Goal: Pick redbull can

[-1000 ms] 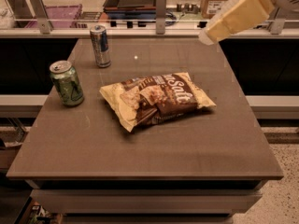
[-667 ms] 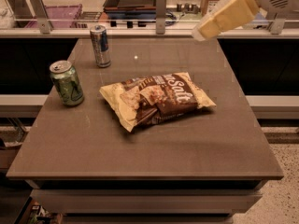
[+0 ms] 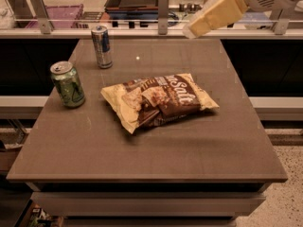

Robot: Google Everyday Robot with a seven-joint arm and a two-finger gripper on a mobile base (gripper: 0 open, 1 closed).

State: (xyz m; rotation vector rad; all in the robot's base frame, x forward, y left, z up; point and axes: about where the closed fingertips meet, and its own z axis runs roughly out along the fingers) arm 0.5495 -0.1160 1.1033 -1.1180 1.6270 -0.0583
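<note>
Blue-silver redbull can [image 3: 102, 46] upright, upper left | gripper [image 3: 194, 28] upper right, spread cannot tell | approach level, avoid green can [image 3: 68, 84]

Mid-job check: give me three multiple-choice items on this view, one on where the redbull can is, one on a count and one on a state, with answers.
1. Where on the table is the redbull can?
A. Far left part, beyond the green can
B. Near right corner
C. Dead centre

2. How many cans stand on the table?
A. One
B. Two
C. Three

3. With the end effector up over the table's far right edge, what state is the redbull can in?
A. Upright, untouched
B. Lying on its side
C. Lifted off the table

Answers:
1 A: it stands near the far left edge, behind the green can.
2 B: only the redbull can and the green can are there.
3 A: it stands upright on the table, well apart from the end effector.
</note>
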